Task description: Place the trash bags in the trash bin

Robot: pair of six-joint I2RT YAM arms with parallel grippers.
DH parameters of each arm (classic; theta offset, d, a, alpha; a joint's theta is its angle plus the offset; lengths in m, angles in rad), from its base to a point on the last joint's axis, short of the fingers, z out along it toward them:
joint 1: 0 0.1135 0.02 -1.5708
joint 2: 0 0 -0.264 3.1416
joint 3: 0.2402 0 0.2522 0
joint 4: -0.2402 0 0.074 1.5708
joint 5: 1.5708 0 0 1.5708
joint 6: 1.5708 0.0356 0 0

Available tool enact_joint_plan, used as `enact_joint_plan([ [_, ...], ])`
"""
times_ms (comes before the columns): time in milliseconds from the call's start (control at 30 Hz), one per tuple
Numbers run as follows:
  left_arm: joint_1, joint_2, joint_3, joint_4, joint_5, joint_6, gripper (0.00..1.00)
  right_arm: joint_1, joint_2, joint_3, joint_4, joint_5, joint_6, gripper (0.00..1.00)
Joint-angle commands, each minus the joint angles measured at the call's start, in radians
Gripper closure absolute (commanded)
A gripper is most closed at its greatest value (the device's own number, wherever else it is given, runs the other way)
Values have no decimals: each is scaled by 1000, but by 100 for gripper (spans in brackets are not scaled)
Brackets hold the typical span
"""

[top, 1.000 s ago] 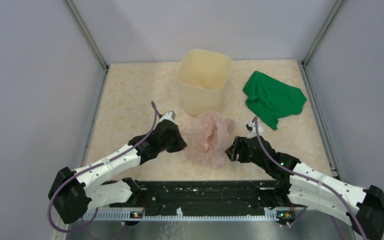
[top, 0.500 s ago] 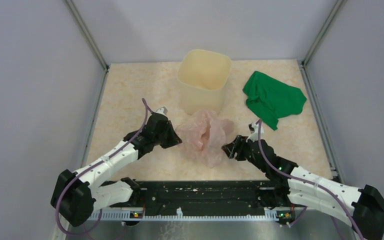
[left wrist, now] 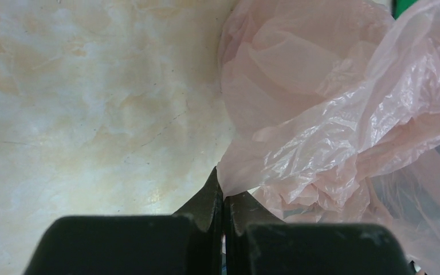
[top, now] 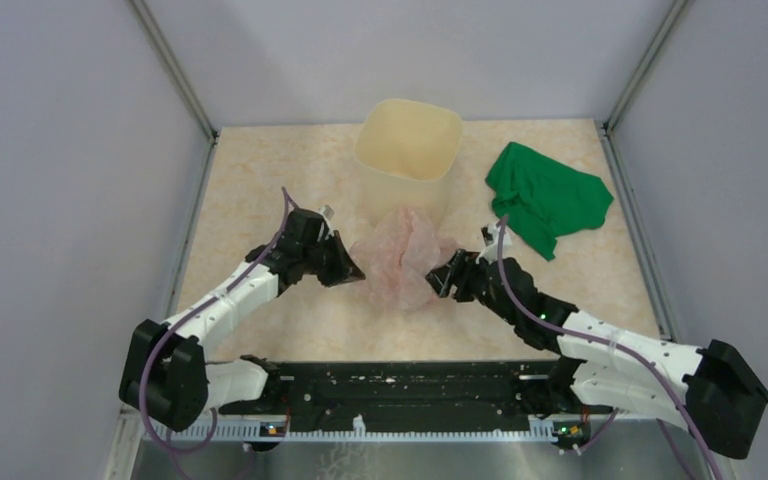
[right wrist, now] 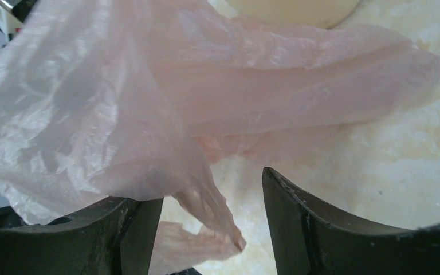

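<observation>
The trash bag [top: 400, 262] is a crumpled pale-pink film heap on the table, just in front of the cream trash bin [top: 408, 160]. My left gripper [top: 355, 272] is at the bag's left edge; in the left wrist view it [left wrist: 224, 186] is shut on a pinch of the film [left wrist: 321, 114]. On the bag's right side my right gripper [top: 438, 278] stands open. In the right wrist view a loose fold of the bag [right wrist: 206, 86] hangs between the fingers of that gripper [right wrist: 206, 186] and drapes over the left one. The bin's base [right wrist: 292, 8] shows at the top.
A green cloth [top: 545, 197] lies crumpled at the back right, beside the bin. Metal frame rails and grey walls close in the marbled tabletop [top: 260, 190] on the left, right and back.
Both arms have reached farther from their bases, toward the bin. The bag has shifted with them and now lies bunched up against the bin's front.
</observation>
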Motion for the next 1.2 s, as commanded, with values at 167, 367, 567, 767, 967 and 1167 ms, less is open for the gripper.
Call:
enact_joint_plan([
  [167, 51, 57, 68, -1, 147, 15, 100, -6, 132, 97, 138, -31, 5, 37],
  [367, 69, 65, 106, -19, 196, 20, 100, -7, 122, 162, 14, -77, 45, 68],
  [567, 67, 51, 510, -182, 263, 81, 100, -6, 52, 781, -664, 56, -127, 100],
  [767, 41, 220, 1521, -270, 318, 57, 100, -6, 323, 1957, -1059, 58, -385, 100],
  [967, 39, -11, 1120, -245, 225, 161, 100, -6, 141, 1480, -978, -12, -307, 100],
  [1167, -45, -371, 256, -372, 65, 198, 100, 14, -132, 552, -922, -128, -65, 100],
])
